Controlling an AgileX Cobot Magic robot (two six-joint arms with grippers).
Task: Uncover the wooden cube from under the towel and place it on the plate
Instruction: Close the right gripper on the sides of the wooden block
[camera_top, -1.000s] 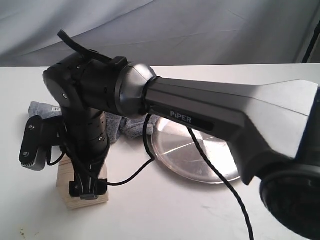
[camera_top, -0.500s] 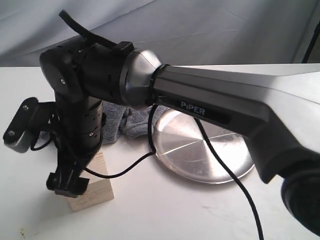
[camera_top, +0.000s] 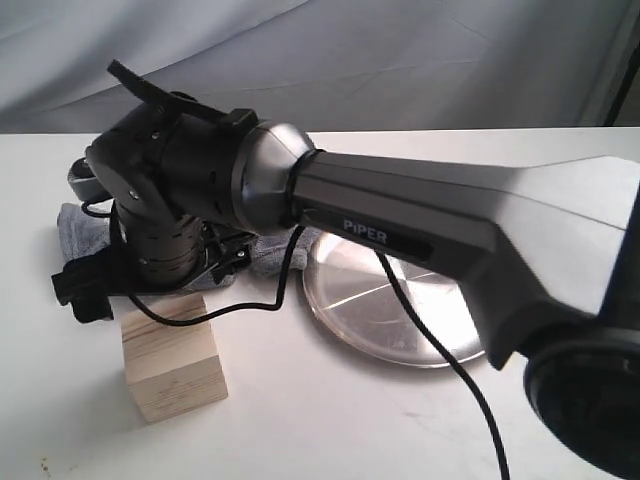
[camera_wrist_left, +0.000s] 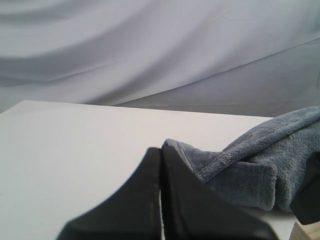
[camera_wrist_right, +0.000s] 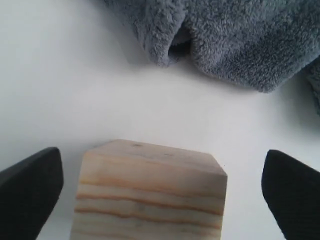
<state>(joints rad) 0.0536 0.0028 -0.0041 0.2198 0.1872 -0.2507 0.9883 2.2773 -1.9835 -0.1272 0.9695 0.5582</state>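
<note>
One wooden cube (camera_top: 172, 355), pale with brown grain lines, stands bare and upright on the white tabletop (camera_top: 330, 420); nothing covers it. In the exterior view it sits to the left of the plate (camera_top: 395, 315), apart from its rim, with the plate's shiny dish holding nothing. The blue-grey towel (camera_top: 82, 224) lies crumpled behind the cube, clear of it, and one fold reaches close to the plate's far rim.

The right gripper (camera_wrist_right: 161, 187) hangs over the cube with its fingers (camera_wrist_right: 30, 187) spread wide, one on each side. The right wrist view shows a gap of tabletop between each finger and the cube's faces, so neither touches the wood. The right arm (camera_top: 440, 215) crosses the scene from the right side to reach this spot.

The left gripper (camera_wrist_left: 160, 155) has its fingers pressed together with nothing between them. It points past the towel's edge toward the draped grey backdrop (camera_wrist_left: 150, 45), and takes no part in the grasp.

Step in hand, as judged: the uncovering is done, and the approach to grasp the cube is under way. The next move calls for lowering the right gripper until its fingers bracket two opposite faces squarely, then closing on them. After that the cube must be lifted clear of the tabletop and carried across to the plate. It should be set down flat inside the raised rim, without the arm dragging the towel fold along.
</note>
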